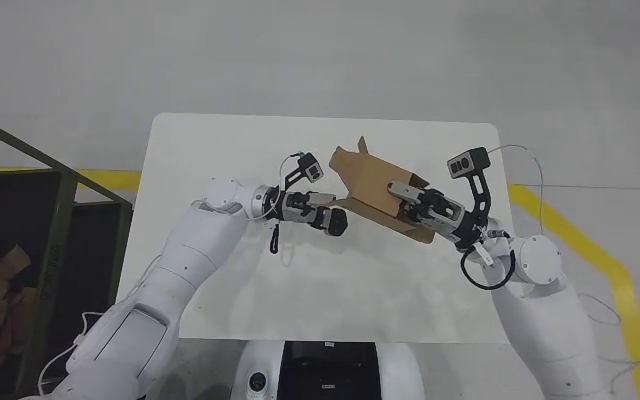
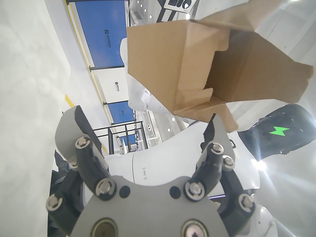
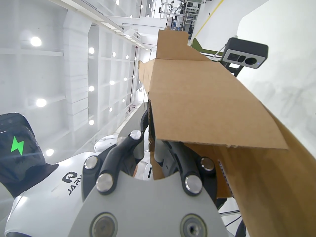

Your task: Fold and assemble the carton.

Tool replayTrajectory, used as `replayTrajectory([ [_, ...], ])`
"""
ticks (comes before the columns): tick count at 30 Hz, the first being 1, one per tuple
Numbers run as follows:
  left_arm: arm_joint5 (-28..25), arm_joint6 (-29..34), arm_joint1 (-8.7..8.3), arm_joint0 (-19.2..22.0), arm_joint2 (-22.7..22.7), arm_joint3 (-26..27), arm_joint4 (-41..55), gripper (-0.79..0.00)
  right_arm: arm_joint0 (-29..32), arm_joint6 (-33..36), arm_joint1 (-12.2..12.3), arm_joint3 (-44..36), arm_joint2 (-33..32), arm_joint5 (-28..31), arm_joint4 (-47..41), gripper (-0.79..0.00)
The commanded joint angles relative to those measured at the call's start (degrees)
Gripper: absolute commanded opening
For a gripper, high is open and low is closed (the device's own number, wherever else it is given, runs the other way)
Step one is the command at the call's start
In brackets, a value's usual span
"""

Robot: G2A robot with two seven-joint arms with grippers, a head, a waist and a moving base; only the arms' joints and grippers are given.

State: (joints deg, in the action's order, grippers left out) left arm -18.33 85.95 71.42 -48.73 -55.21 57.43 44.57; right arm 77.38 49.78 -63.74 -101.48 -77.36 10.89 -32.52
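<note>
Item: carton (image 1: 372, 188), brown corrugated board, partly opened into a tube, with its end flaps loose and splayed. We place it over the right-centre of the white tabletop (image 1: 200, 160), between the two arms and tilted. No lower corner touches the surface. Item: right pincer (image 3: 151, 136), closed on the edge of one carton wall at the end nearer the right arm, with the board pinched between its fingers. Item: left pincer (image 2: 145, 114), jaws spread wide and holding nothing, facing the carton's open end. One of its fingertips (image 2: 214, 124) sits at the corner of the lowest flap, either touching it or just beside it; we cannot say which. Item: yellow floor line (image 1: 575, 235), running past the tabletop's right side.
</note>
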Motion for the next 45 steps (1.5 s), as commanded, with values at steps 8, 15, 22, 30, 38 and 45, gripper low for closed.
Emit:
replayTrajectory([
  [8,0.6,0.3,-0.85,-2.6,-1.9,2.1,-1.0,0.000,0.6,-1.8,0.1,0.8,-1.2,0.0,1.0,-0.785],
  [15,1.9,0.7,-1.04,-3.8,-2.2,4.8,-1.0,0.000,0.8,-3.9,0.1,0.8,-1.4,-0.7,2.1,-0.785],
  [22,2.5,0.6,-0.78,-3.7,-1.5,5.7,-0.9,0.000,1.1,-6.0,0.0,0.2,-1.2,-1.3,3.1,-0.785],
  [30,1.9,0.3,-0.22,-2.3,-0.6,3.9,-0.8,0.000,0.9,-4.4,-0.1,-1.2,0.1,-1.6,2.6,-0.785],
  [38,2.1,-0.8,0.40,-1.3,0.0,1.6,0.1,0.000,1.3,-2.4,-0.1,-2.3,1.1,-1.6,2.3,-0.785],
  [45,2.1,-1.0,0.57,-0.9,-0.2,0.7,0.3,0.000,1.5,-1.7,-0.1,-2.5,1.6,-1.9,2.7,-0.785],
])
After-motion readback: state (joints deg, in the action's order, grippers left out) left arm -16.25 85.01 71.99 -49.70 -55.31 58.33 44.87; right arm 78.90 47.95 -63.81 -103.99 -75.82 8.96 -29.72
